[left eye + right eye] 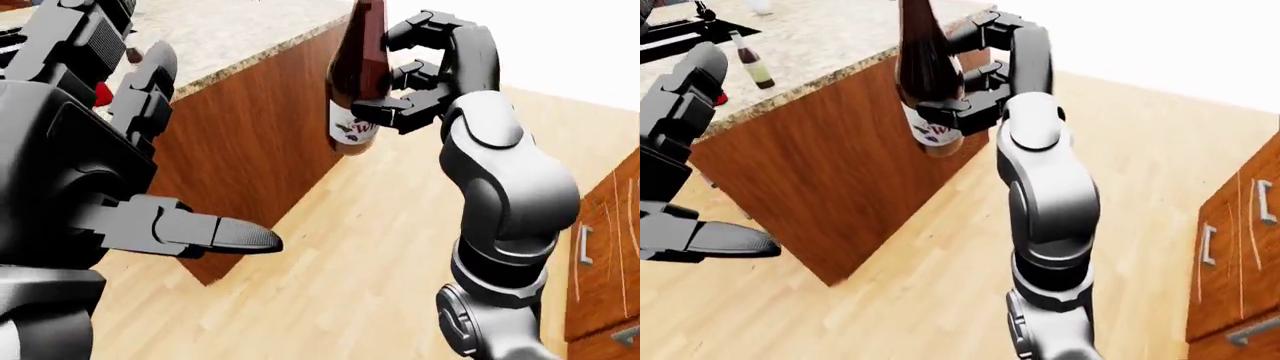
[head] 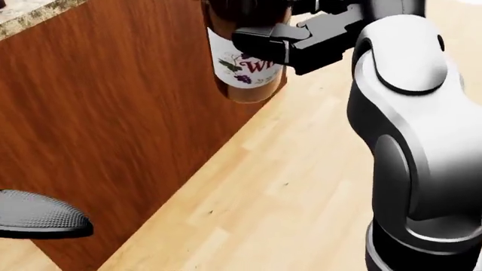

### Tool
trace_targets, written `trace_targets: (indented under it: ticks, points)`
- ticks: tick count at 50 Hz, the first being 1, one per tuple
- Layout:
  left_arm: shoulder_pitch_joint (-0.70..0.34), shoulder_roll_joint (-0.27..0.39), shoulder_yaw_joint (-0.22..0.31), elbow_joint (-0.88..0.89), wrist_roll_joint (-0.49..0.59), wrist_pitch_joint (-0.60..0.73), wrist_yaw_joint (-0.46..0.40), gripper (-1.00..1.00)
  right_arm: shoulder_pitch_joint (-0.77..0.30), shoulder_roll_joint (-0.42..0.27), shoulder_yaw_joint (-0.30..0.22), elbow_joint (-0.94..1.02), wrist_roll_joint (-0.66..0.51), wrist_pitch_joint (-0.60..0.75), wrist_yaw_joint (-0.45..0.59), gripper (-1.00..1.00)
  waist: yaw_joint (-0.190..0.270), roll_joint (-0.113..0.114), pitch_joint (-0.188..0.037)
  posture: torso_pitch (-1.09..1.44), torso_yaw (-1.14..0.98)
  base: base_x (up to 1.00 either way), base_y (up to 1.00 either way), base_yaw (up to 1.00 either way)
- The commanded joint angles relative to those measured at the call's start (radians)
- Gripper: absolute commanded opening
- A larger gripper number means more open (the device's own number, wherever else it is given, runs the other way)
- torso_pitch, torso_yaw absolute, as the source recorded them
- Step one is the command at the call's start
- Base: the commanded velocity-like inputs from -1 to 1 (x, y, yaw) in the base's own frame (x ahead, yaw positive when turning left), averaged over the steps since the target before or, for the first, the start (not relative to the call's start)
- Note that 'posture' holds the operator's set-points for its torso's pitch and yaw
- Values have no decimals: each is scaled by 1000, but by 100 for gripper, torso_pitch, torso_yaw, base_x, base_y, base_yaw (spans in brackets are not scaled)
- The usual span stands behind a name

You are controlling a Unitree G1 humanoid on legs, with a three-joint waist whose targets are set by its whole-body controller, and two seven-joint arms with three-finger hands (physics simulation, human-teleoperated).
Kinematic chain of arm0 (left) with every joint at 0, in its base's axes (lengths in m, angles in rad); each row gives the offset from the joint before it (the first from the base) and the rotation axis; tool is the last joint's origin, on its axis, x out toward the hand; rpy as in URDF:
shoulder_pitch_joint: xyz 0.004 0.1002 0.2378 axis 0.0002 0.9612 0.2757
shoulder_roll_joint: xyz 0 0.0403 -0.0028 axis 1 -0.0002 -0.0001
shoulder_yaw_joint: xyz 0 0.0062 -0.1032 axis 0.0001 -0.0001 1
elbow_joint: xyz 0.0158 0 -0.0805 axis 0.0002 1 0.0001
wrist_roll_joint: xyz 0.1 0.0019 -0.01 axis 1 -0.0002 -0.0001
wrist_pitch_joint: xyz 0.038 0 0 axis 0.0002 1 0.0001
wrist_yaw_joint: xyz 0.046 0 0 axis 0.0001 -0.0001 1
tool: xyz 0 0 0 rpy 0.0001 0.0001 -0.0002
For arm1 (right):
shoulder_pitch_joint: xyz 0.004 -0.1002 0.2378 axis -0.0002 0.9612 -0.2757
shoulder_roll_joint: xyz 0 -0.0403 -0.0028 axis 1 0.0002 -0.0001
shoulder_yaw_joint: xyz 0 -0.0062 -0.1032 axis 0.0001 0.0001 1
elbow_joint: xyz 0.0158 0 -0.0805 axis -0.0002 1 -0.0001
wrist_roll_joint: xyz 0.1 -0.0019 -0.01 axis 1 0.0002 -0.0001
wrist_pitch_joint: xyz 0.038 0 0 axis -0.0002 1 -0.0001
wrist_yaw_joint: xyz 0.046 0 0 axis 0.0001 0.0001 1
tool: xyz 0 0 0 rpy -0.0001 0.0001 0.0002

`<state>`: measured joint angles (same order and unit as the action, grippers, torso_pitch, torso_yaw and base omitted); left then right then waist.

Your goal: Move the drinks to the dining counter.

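Observation:
A dark wine bottle [image 1: 356, 82] with a white grape label hangs upright in the air, and my right hand [image 1: 400, 75] is shut on its body. In the head view the label [image 2: 242, 63] sits at the top centre beside the dark fingers [image 2: 290, 40]. The bottle is level with the edge of the granite-topped dining counter [image 1: 815, 41], next to its wooden side. My left hand [image 1: 190, 165] fills the left of the left-eye view, fingers spread, empty.
A small bottle [image 1: 752, 66] stands on the counter top near a dark sink [image 1: 685, 31]. The counter's brown wooden side panel [image 2: 113, 124] fills the left of the head view. Wooden cabinets with metal handles [image 1: 1240, 247] line the right. Pale wood floor [image 1: 1140, 172] lies between.

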<state>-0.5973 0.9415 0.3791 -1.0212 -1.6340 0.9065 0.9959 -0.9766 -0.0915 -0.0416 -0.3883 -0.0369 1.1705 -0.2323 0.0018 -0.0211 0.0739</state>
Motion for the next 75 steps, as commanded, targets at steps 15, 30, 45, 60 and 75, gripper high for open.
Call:
trace_targets:
  ticks: [15, 30, 45, 60, 75]
  points:
    - [-9, -2, 29, 0, 34, -4, -7, 100, -29, 8, -4, -31, -5, -81, -19, -100, 9, 176, -65, 0, 0, 0, 0, 100]
    - [-26, 15, 26, 3, 6, -12, 9, 100, -38, 1, -2, -45, -7, -59, -13, -100, 13, -8, -28, 0, 0, 0, 0, 100]
    - [-31, 31, 20, 1, -5, -25, 21, 100, -49, -18, -41, -69, 47, -35, -35, -100, -23, 114, -19, 0, 0, 4, -4, 20]
    - [-17, 29, 28, -3, 1, -28, 15, 100, -48, -25, -34, -67, 74, -41, -48, -100, 29, 52, -28, 0, 0, 27, -74, 0]
    - [-15, 13, 28, -1, 16, -17, 5, 100, -36, -28, -24, -66, 76, -54, -45, -100, 24, 109, -19, 0, 0, 43, -79, 0]
